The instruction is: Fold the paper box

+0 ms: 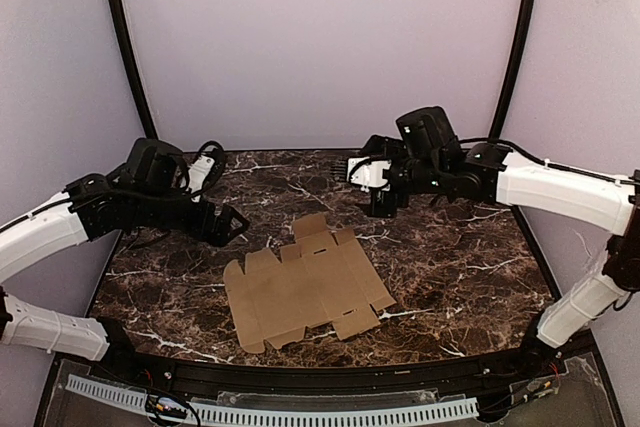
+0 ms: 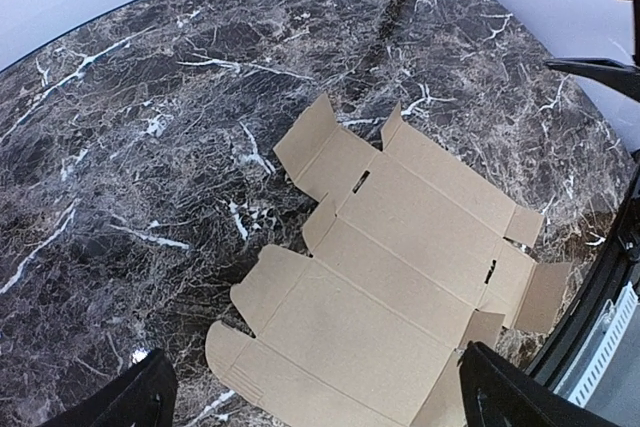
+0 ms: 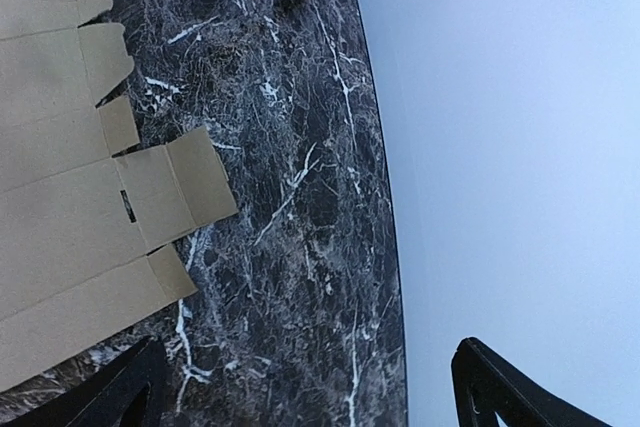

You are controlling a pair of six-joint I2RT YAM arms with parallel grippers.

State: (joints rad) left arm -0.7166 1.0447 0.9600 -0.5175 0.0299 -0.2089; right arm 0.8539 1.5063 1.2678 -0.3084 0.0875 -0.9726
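**Top external view.** Item: the paper box point(image 1: 305, 287), a flat die-cut sheet of plain brown cardboard with notched flaps and tabs. It lies unfolded near the middle of the dark brown, white-veined marble tabletop point(image 1: 450, 267), somewhat toward the near edge. The black left gripper point(image 1: 230, 223) hangs off the sheet's far-left corner, not touching it. The black right gripper point(image 1: 385, 209) hangs beyond the far-right side, apart from the sheet.

**Left wrist view.** The left gripper point(image 2: 310, 357) is spread wide and holds nothing. The paper box point(image 2: 400, 247) lies flat below and ahead of it, with scored creases and two small slots visible. No panel is raised.

**Right wrist view.** The right gripper point(image 3: 308, 347) is released, with its fingers far apart and only bare tabletop point(image 3: 300, 147) between them. The paper box point(image 3: 70, 197) sits at the left of this view, an end flap nearest.

**Handling note (judgement).** Folding looks not yet begun. One gripper should pin a central panel while the other slides under a long side panel's free edge and lifts it along the score. A pinch on the small tabs risks bending them. Lifting without pinning risks the light sheet skating across the smooth marble.
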